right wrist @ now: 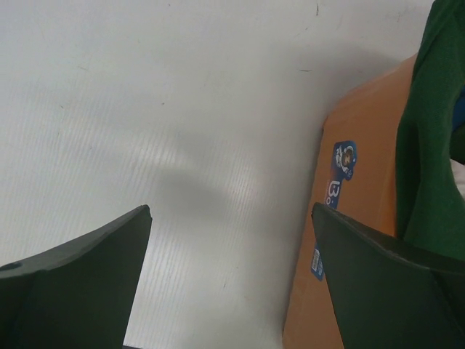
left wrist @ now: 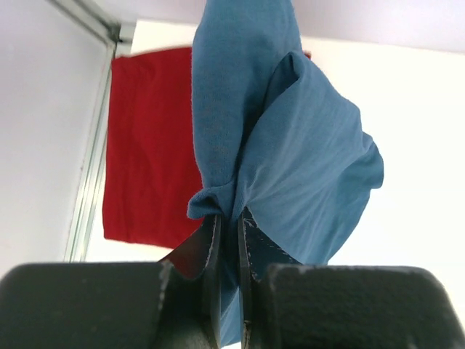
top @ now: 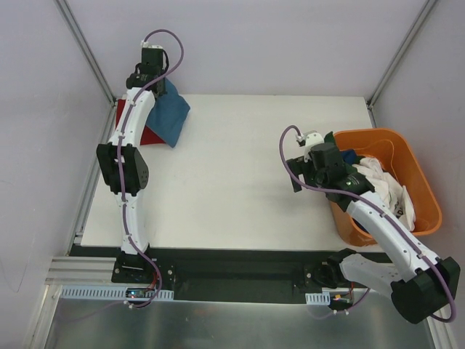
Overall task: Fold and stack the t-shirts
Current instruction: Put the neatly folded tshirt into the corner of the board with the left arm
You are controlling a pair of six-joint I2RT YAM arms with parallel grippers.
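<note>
Left pincer (left wrist: 229,224), teal tee (left wrist: 290,160) clamped (wrist view only)

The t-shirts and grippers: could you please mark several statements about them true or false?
The left gripper has its jaws shut on the teal-blue t-shirt. True.
The red t-shirt lies in the orange basket. False: it lies flat on the table.
The right gripper is shut on cloth. False: its jaws stand open and empty.
A green t-shirt drapes at the basket's rim. True.

orange basket (right wrist: 367,240), blue sticker (right wrist: 341,161), lettering unreadable
</note>
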